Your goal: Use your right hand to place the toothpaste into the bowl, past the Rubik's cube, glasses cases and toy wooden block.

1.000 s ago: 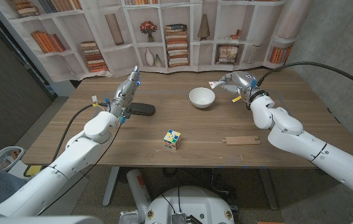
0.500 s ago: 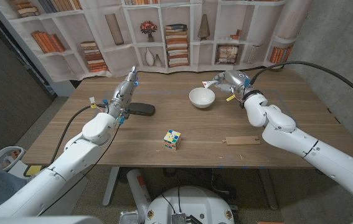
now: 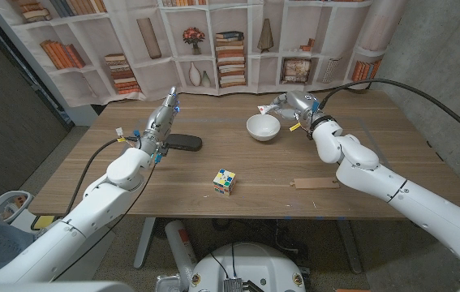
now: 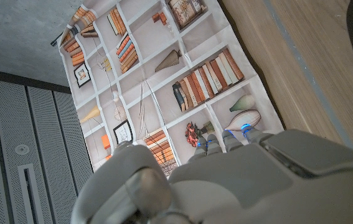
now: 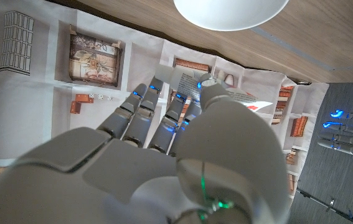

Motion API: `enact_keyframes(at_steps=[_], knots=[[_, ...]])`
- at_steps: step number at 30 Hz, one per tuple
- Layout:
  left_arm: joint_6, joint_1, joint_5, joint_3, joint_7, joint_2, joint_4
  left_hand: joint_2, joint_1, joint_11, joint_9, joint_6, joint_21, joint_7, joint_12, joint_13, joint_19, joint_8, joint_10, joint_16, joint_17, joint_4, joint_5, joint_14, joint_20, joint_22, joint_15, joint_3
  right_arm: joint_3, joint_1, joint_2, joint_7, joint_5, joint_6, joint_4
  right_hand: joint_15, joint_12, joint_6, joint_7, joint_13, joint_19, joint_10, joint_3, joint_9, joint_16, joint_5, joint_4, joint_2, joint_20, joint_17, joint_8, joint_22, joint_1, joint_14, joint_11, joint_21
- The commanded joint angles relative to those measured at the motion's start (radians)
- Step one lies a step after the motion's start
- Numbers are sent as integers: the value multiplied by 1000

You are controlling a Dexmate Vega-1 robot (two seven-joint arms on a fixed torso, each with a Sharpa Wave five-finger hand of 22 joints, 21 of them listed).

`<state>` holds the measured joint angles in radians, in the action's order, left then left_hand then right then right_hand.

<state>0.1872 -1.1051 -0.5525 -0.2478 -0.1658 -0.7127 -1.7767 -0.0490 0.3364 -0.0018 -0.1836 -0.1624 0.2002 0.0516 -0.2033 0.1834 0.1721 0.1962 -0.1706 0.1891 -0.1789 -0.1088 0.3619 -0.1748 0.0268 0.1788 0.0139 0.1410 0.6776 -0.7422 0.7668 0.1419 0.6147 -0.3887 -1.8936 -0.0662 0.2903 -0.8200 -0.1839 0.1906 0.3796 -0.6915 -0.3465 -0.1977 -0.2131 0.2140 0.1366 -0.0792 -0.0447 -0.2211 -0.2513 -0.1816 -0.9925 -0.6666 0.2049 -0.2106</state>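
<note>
Still carrying the toothpaste point(image 3: 267, 108) pinched in my right hand point(image 3: 290, 105), I'm sliding it left so its tip is now hanging just above the bowl's point(image 3: 263, 127) far-right rim, long axis pointing left.

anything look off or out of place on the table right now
Nothing stands out. The bowl sits upright, the Rubik's cube and wooden block rest on the table, and a dark glasses case lies by the left robot hand. The right robot hand holds the toothpaste beside the bowl.
</note>
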Motion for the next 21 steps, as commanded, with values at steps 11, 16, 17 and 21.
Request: enact_keyframes(at_steps=[11, 16, 17, 21], knots=[[-9, -25, -6, 21, -5, -16, -20, -9, 2, -3, -3, 3, 1, 1, 1, 2, 190, 1, -7, -1, -3, 2, 4, -57, -3, 5, -1, 9, 61, 64, -67, -25, 30, 46, 84, -149, -7, -7, 1, 3, 5, -12, -8, -2, -2, -6, 2, -8, -64, -3, 5, -3, -9, -14, -2, 3], [-1, -24, -7, 21, 0, -13, -10, -10, 2, -3, -3, 3, 1, 1, 1, 2, 190, 1, -7, -1, -3, 2, 4, -59, -2, 5, 0, 10, 74, 77, -81, -30, 35, 48, 105, -149, -8, -7, 1, 3, 5, -12, -8, -2, -3, -7, 1, -9, -64, -3, 5, -3, -10, -16, -1, 3], [0, -25, -5, 21, -2, -12, -11, -10, 2, -3, -3, 2, 1, 2, 1, 2, 190, 1, -7, -1, -3, 2, 4, -59, -3, 5, 0, 10, 76, 79, -84, -30, 37, 47, 109, -149, -8, -8, 1, 3, 5, -12, -8, -2, -2, -7, 2, -9, -63, -3, 5, -3, -10, -16, -2, 4], [6, -26, -8, 23, -5, -5, -4, -10, 3, -4, -3, 2, 1, 2, 1, 2, 189, 1, -7, -1, -3, 2, 4, -59, -3, 5, 1, 11, 87, 91, -95, -31, 41, 49, 131, -149, -8, -8, 0, 3, 5, -13, -8, -2, -3, -7, 1, -10, -63, -4, 6, -3, -10, -17, -2, 3]])
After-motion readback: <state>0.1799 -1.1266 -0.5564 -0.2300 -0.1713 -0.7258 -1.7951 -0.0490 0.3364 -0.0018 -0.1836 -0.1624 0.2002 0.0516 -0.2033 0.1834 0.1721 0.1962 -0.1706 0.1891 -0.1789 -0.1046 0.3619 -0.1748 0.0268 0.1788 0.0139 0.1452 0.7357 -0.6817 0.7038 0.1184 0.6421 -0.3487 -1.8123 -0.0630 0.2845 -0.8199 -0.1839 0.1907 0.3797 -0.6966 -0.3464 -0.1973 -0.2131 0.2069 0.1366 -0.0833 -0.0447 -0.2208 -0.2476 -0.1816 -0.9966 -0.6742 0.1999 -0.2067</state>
